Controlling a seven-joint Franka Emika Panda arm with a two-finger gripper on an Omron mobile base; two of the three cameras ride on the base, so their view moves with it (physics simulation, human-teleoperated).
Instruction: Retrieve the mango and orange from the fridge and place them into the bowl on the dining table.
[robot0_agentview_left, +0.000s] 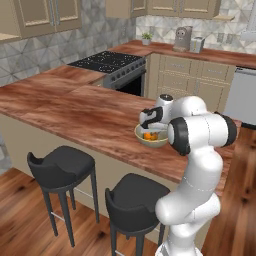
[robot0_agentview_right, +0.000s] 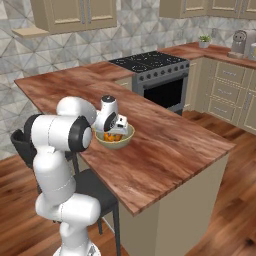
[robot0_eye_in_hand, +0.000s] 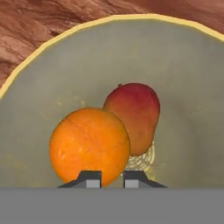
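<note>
Olive bowl (robot0_eye_in_hand: 39, 87): orange (robot0_eye_in_hand: 89, 146) touching mango (robot0_eye_in_hand: 135, 116) | end effector (robot0_eye_in_hand: 111, 178) above, fingertips nearly together, pinching nothing | stools (robot0_agentview_left: 62, 167) beside table (robot0_agentview_left: 75, 115)

Two black stools (robot0_agentview_left: 62, 165), stove (robot0_agentview_right: 150, 62).

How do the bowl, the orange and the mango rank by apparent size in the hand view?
1. bowl, by far the largest.
2. orange.
3. mango, though the orange is nearer the camera and overlaps it, so this order is unsure.
</note>
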